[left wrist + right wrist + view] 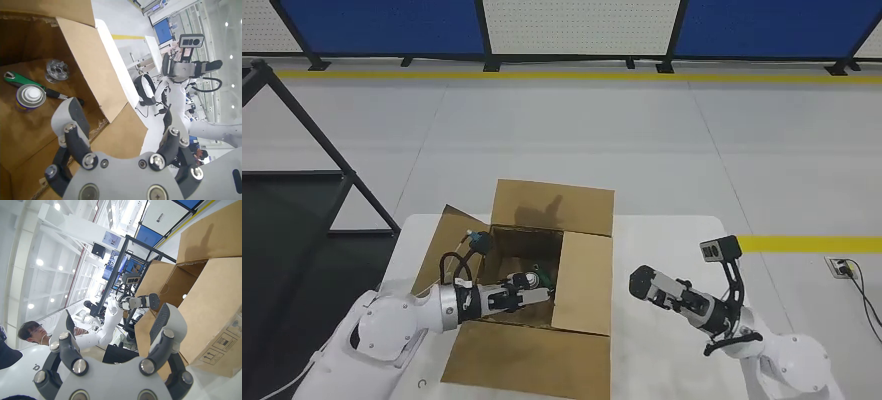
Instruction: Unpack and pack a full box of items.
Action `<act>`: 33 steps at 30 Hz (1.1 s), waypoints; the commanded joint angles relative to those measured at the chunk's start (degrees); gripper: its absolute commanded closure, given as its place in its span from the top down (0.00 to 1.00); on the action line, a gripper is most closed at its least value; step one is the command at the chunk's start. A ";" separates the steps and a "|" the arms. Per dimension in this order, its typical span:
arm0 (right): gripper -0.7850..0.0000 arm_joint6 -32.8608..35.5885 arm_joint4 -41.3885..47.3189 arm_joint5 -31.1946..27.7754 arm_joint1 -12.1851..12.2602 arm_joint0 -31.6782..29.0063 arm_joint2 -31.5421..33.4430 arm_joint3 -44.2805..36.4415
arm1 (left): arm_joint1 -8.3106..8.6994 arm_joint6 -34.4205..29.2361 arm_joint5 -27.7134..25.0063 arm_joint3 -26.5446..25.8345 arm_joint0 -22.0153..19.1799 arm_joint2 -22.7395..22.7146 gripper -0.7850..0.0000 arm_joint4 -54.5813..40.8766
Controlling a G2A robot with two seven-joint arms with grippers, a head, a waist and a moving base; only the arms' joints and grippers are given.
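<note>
You are early in the unpacking: the cardboard box point(582, 285) stands with its flaps spread on the left half of the white bench point(672, 240), and items are lying on its floor. Your left pincer point(532, 288) sits over the box opening with its jaws spread wide and nothing between them. Your right pincer point(642, 282) is also open and empty. It waits over the bench's right half, just beside the box's right flap without touching it. The left wrist view looks down into the box point(85, 66) past the left pincer point(121, 113). A small can point(30, 95) with a white cap stands upright there. A green-handled tool point(24, 81) lies flat right behind it, though whether they touch is unclear. A ridged metal part point(56, 71) rests nearer the side wall. In my judgement, the next move calls for lowering the left pincer past the torn wall edge and centring its jaws on one item. The upright can looks the easiest. The top view adds how both arms stand around the flaps, while the box's inside is dark there. The right wrist view, beyond the right pincer point(115, 317), gives the box's outer wall point(208, 313) and the left pincer point(151, 301) side-on above the rim.
</note>
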 commanded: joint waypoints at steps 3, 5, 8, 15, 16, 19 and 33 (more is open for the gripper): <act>1.00 -0.08 -0.13 0.04 -0.01 0.03 -0.05 0.02 | 0.01 0.02 -0.05 -0.06 0.07 -0.08 1.00 -0.03; 1.00 -0.08 -0.13 0.04 -0.01 0.03 -0.05 0.02 | 0.01 0.02 -0.05 -0.06 0.07 -0.08 1.00 -0.03; 1.00 -0.08 -0.13 0.04 -0.01 0.03 -0.05 0.02 | 0.01 0.02 -0.05 -0.06 0.07 -0.08 1.00 -0.03; 1.00 -0.08 -0.13 0.04 -0.01 0.03 -0.05 0.02 | 0.01 0.02 -0.05 -0.06 0.07 -0.08 1.00 -0.03; 1.00 -0.08 -0.13 0.04 -0.01 0.03 -0.05 0.02 | 0.01 0.02 -0.05 -0.06 0.07 -0.08 1.00 -0.03; 1.00 -0.08 -0.13 0.04 -0.01 0.03 -0.05 0.02 | 0.01 0.02 -0.05 -0.06 0.07 -0.08 1.00 -0.03; 1.00 -8.55 3.72 -4.05 1.18 -13.76 10.13 -7.35 | -0.90 0.23 0.77 2.35 -2.86 3.62 1.00 1.15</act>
